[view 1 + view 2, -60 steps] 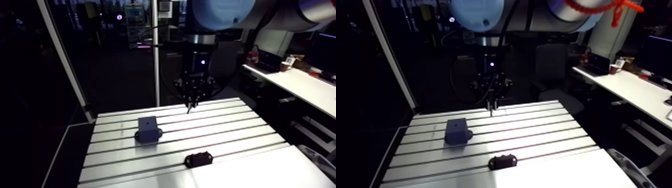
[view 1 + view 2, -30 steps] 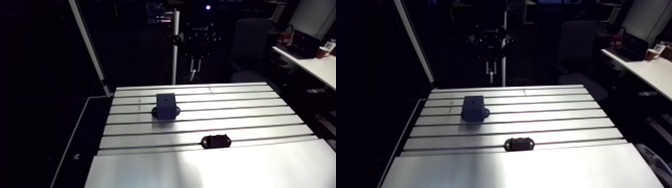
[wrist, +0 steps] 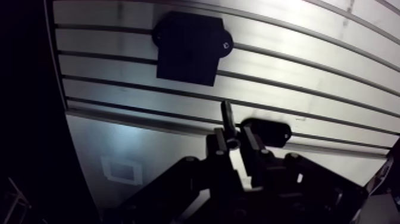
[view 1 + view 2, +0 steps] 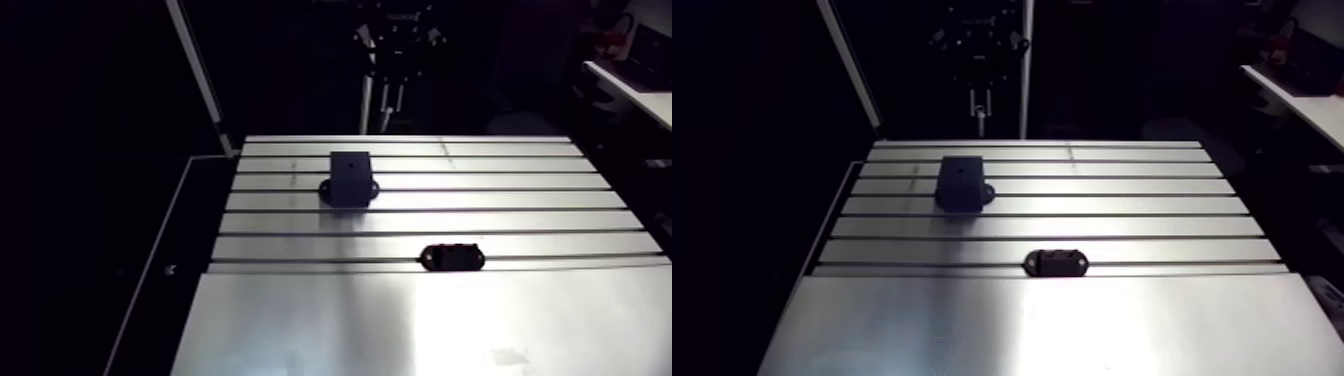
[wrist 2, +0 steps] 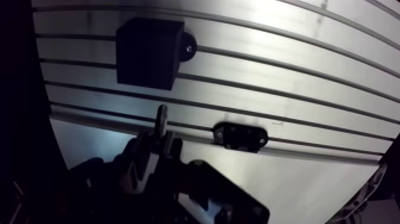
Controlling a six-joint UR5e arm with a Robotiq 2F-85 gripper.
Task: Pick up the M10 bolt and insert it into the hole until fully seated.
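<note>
We see the hand (image 3: 232,143) clamped narrowly on the M10 bolt (image 3: 227,119), whose shank sticks out past the fingertips. In the arm view the hand hangs clear of the slotted bench (image 4: 400,320), by its far edge. The dark blue block (image 4: 349,178), with the hole (image 4: 349,160) in its top, stands on the bench well apart from the bolt. A black oval plate (image 4: 452,257) lies beside the smooth front panel.
</note>
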